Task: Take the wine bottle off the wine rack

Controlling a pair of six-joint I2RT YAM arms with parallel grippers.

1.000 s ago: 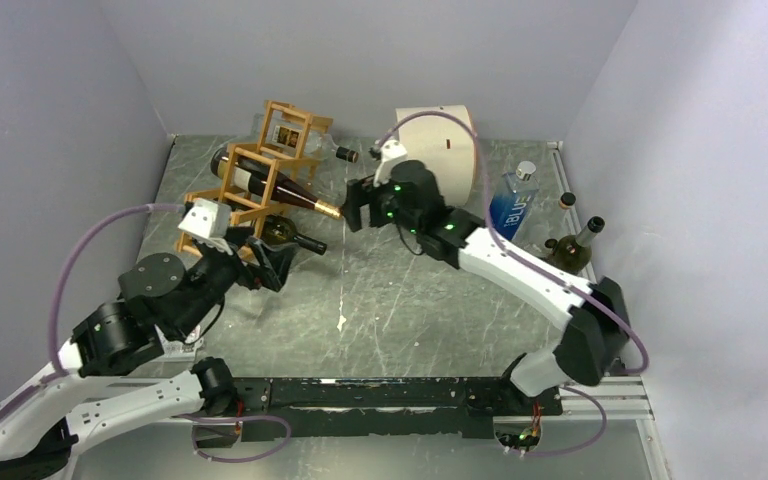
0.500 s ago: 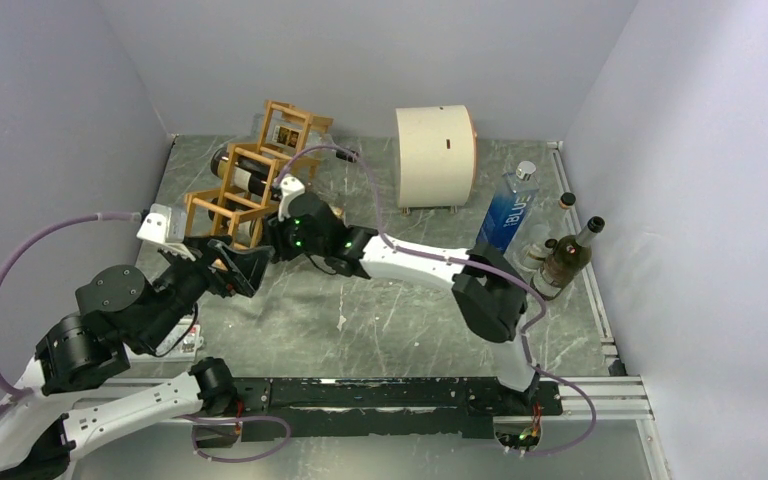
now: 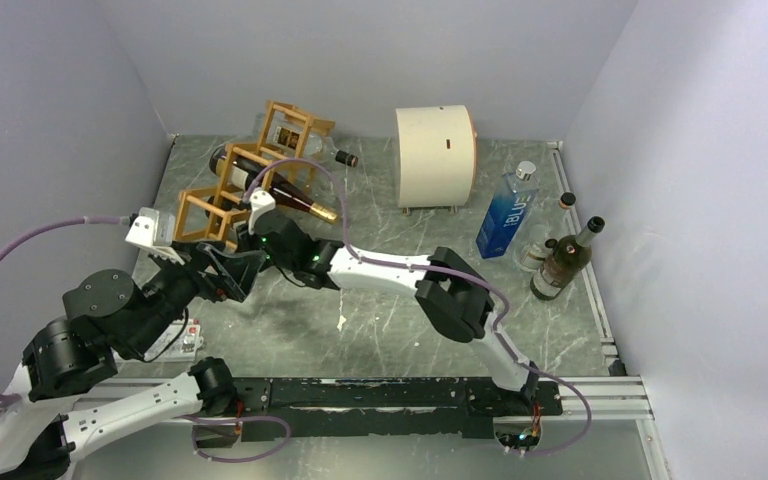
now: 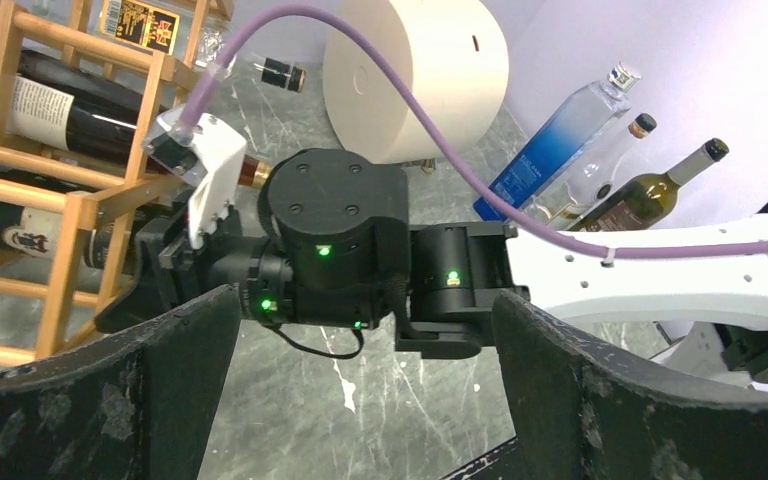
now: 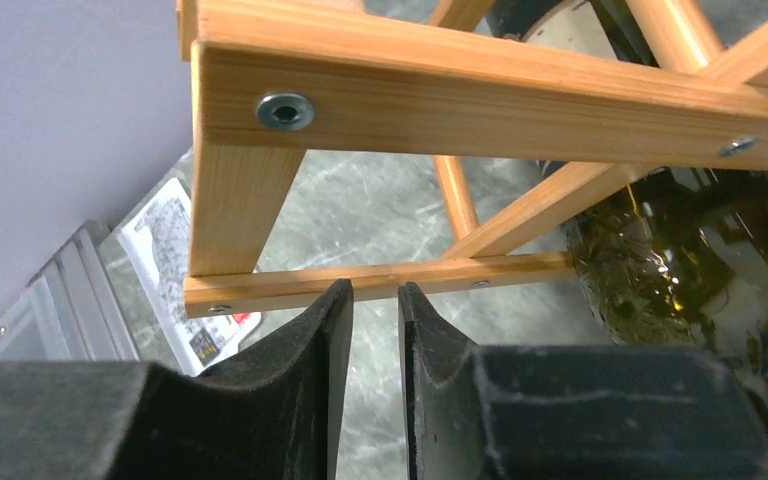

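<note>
— Right tool [image 5: 372, 300], condition?
— Fingers [image 5: 300, 360] drawn almost together, with only a narrow slit between them and nothing held. The tips sit at the lowest front stick of the wine rack [image 5: 480, 95]; contact cannot be told. The arm reaches across the table [image 3: 390, 290] to the rack's low end.
— Left tool [image 4: 365, 310]?
— Jaws spread wide, empty. It faces the right arm's wrist, near the rack's low front corner.
— Wine rack, location?
— Far left of the table. A stepped row of open stick cells, lowest cell nearest the arms and highest toward the back wall.
— Contents, cell by cell?
— Middle cell: dark wine bottle [image 3: 305, 203], lying down, pale label. Its gold-foiled neck sticks out toward the cream drum [image 3: 435, 155].
— Lowest cell: green-glass bottle [image 5: 680, 250], lying down. Its body shows to the right of the right tool's fingers, behind the sticks.
— Top cell: clear bottle [image 3: 285, 130] with a dark label.
— Items off the rack?
— Blue water bottle [image 3: 505, 213], upright, right of the drum.
— Green wine bottle [image 3: 560, 265], upright, by the right wall.
— Printed leaflet [image 5: 175, 250], flat on the table, near the rack's low end.
</note>
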